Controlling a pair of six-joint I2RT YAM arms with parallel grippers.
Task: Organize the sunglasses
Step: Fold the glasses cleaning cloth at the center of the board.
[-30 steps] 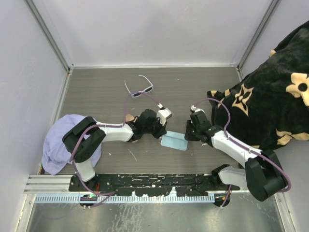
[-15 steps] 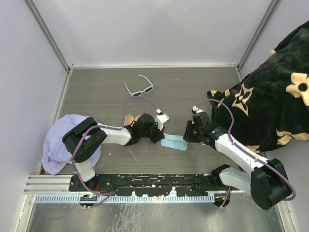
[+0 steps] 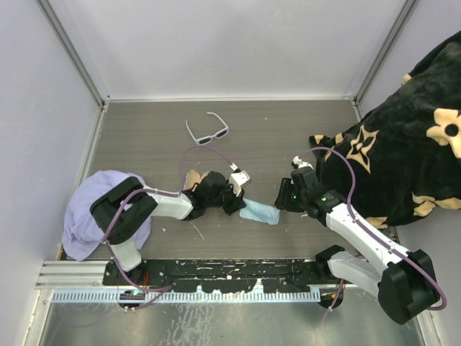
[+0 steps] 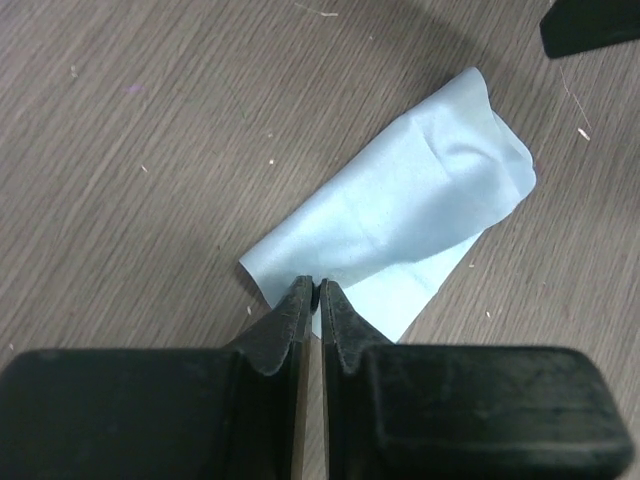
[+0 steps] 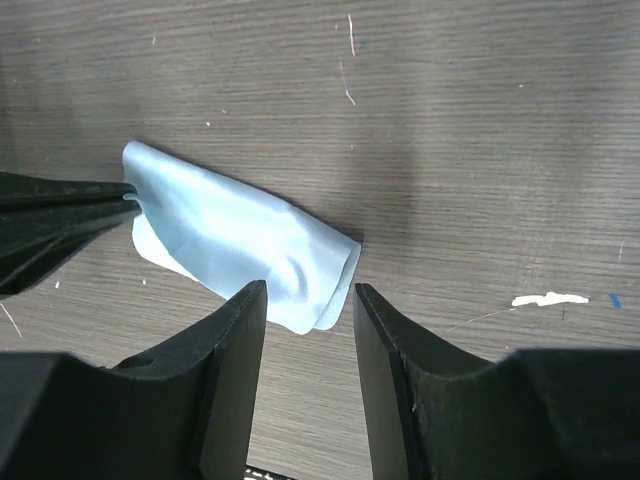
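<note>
White-framed sunglasses lie alone on the worktop, well beyond the cloth toward the back and off to its left, touched by neither arm. Their front runs slantwise, its left end the nearer to the cloth, and both temples stand unfolded, pointing away from it. The left pincer is at the cloth's left edge, clenched to a hairline gap with the fabric's rim caught at its tips. The right pincer hovers at the cloth's right end, jaws parted and grasping nothing. The left is closer to the sunglasses, being on their side of the cloth, while the right would have to reach past its back edge. Reaching them likely means letting go of the fabric first, then meeting the frame square across its slanted front.
</note>
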